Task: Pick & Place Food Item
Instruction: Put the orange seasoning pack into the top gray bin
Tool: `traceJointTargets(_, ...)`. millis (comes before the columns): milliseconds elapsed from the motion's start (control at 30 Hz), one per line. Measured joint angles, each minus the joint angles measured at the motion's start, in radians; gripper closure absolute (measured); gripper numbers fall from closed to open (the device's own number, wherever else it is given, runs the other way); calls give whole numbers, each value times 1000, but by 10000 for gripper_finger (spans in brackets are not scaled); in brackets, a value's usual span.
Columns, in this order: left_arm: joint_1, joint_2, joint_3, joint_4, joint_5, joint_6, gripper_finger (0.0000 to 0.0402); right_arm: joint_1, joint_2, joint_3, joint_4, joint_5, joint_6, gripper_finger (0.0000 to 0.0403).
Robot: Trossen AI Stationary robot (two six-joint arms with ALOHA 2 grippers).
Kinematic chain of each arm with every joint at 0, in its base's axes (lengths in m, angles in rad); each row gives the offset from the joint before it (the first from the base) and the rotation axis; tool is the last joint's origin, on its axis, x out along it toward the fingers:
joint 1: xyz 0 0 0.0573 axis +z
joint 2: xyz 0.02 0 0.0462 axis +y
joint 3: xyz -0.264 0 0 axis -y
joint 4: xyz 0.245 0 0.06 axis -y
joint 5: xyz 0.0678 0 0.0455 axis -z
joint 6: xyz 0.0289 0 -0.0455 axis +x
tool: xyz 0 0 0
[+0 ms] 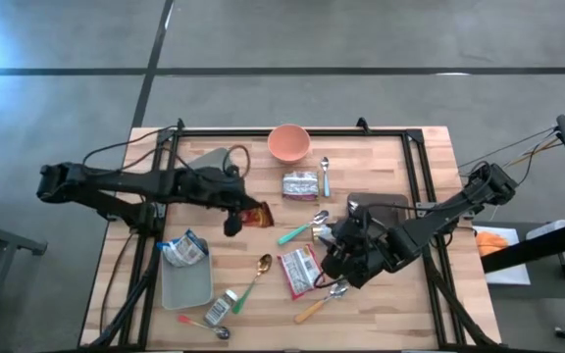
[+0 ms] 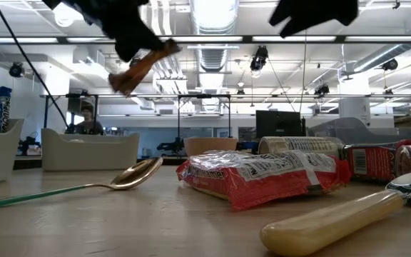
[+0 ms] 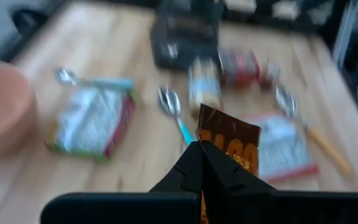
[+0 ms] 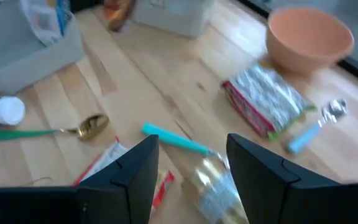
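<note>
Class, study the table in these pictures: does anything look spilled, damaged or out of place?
Nothing is spilled or damaged. Spoons and food packets lie scattered on the table. One oddity: the brown snack packet hangs tilted in the air, pinched in the left gripper. The right gripper moves in, open and empty.

Packet (image 3: 229,146) lettering blurred, partly hidden

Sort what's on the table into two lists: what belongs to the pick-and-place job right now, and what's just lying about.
In the job:
- left claw, shut on the brown snack packet, held off the table
- right claw, moving in to take the packet
- grey bin, a likely drop spot

Lying about:
- orange bowl
- red-and-silver packets
- gold spoon
</note>
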Motion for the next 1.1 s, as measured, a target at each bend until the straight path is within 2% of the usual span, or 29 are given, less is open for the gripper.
traceJointTargets(167,12,-13,0,166,-30,-12,401,-47,-2,0,134,47,-130,214)
traceJointTargets(333,19,-14,0,342,-66,-4,401,-117,-4,0,262,50,-253,214)
traceJointTargets(533,32,-15,0,510,-65,11,401,-197,-16,-1,482,49,-506,214)
traceJointTargets(767,57,-16,0,558,-68,36,401,-241,-63,-1,752,22,-732,214)
traceJointTargets(867,73,-16,0,561,-79,45,401,-242,-77,0,766,-36,-753,214)
traceJointTargets(1100,104,-16,0,593,-60,68,401,-248,-73,0,766,-35,-750,214)
